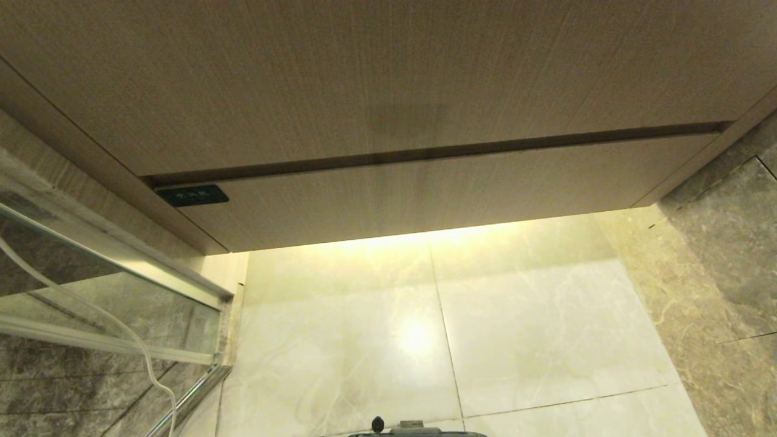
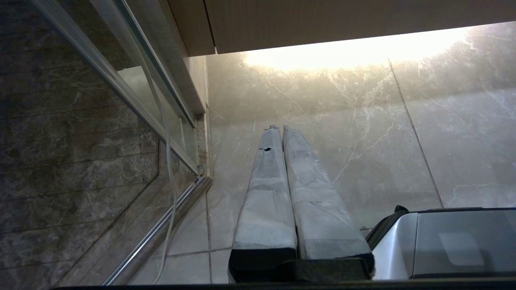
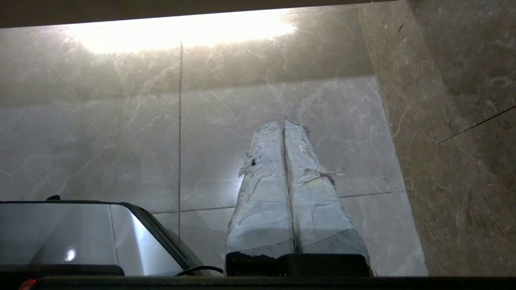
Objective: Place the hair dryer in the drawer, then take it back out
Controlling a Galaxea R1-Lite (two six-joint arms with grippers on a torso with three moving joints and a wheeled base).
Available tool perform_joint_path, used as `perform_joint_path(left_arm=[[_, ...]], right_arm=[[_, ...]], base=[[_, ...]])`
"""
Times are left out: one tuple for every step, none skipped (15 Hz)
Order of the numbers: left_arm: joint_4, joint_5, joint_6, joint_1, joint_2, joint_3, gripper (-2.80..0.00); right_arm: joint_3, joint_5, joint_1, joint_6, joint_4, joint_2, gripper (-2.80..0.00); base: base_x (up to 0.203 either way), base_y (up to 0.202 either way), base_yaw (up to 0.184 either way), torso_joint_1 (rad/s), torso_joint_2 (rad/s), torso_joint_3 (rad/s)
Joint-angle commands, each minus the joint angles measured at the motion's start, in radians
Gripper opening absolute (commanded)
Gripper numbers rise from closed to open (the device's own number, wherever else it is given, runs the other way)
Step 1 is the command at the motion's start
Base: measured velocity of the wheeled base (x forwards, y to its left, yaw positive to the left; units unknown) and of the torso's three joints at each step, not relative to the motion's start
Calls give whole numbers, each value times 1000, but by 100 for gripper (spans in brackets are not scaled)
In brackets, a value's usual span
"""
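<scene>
While both arms hang parked over the pale floor tiles (image 1: 522, 315), nothing of the task has begun: the drawer (image 1: 437, 194) is fully pushed in, its handleless front flush under the taller wood panel (image 1: 364, 73), and the hair dryer is in none of the views. The left gripper (image 2: 280, 129) has its taped fingers pressed together on nothing, and the right gripper (image 3: 282, 125) is likewise clenched and empty. From both, the drawer lies ahead and well above the fingertips, beyond the bright strip of light on the floor.

The step in hand, as I judge it, is getting the drawer open. With no handle, the grip must come from the dark gap along its top edge or from the lower lip, so a gripper should first release its fingers, rise to that edge, and hook squarely near the middle, well clear of the small dark label (image 1: 192, 195), to avoid racking the drawer sideways. On the left gripper's outer side, the glass partition (image 2: 80, 121) and a white cord (image 2: 167, 161) stand close; the right arm has freer room.
</scene>
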Motion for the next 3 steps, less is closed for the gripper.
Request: perform_joint_path(left_arm=[[0, -1, -1, 0, 1, 0, -280], [0, 1, -1, 0, 1, 0, -280], [0, 1, -1, 0, 1, 0, -280]], right_arm=[[0, 0, 0, 0, 0, 1, -280], [0, 0, 0, 0, 0, 3, -280], [0, 0, 0, 0, 0, 3, -280]], base=[[0, 0, 0, 0, 0, 0], [0, 0, 0, 0, 0, 0], [0, 0, 0, 0, 0, 0]])
